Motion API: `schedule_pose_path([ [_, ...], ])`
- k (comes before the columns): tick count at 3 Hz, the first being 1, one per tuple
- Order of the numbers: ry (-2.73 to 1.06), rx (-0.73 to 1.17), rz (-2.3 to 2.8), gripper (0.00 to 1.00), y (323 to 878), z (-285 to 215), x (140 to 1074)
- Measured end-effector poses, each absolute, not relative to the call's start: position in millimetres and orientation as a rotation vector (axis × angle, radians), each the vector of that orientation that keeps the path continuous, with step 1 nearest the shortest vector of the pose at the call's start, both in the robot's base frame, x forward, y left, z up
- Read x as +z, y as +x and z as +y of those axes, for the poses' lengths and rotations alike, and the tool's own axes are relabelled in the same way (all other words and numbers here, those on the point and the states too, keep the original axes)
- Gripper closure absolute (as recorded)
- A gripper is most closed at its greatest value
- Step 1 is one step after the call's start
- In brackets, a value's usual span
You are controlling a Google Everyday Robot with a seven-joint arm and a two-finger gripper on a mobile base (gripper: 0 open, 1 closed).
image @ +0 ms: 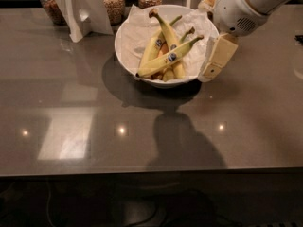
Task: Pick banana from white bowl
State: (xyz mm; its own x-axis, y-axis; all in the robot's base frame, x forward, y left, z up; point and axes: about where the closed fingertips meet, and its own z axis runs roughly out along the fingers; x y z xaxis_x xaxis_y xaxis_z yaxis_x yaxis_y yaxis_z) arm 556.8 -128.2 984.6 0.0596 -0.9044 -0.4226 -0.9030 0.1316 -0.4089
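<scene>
The white bowl, lined with crumpled white paper, stands at the back middle of the grey table. Several bananas lie in it. The long slim banana with a blue sticker lies diagonally on top, its stem pointing to the upper right. A more curved banana with a thick brown stem lies behind it. My gripper hangs from the white arm at the bowl's right rim, close to the slim banana's stem end, with its cream finger pointing down and to the left. It holds nothing that I can see.
Three glass jars of grains and a white stand stand along the table's back edge, left of and behind the bowl. A dark object is at the far right edge. The table's front edge runs across the lower part of the view.
</scene>
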Motion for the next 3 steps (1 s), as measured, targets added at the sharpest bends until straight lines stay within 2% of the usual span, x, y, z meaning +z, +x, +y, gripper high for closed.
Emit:
schedule_pose_path([
  [1, -1.803, -0.009, 1.752, 0.14, 579, -107, 976],
  [2, -1.853, -0.029, 1.693, 0.38, 598, -89, 969],
  [3, -1.901, -0.050, 1.637, 0.54, 609, -77, 961],
])
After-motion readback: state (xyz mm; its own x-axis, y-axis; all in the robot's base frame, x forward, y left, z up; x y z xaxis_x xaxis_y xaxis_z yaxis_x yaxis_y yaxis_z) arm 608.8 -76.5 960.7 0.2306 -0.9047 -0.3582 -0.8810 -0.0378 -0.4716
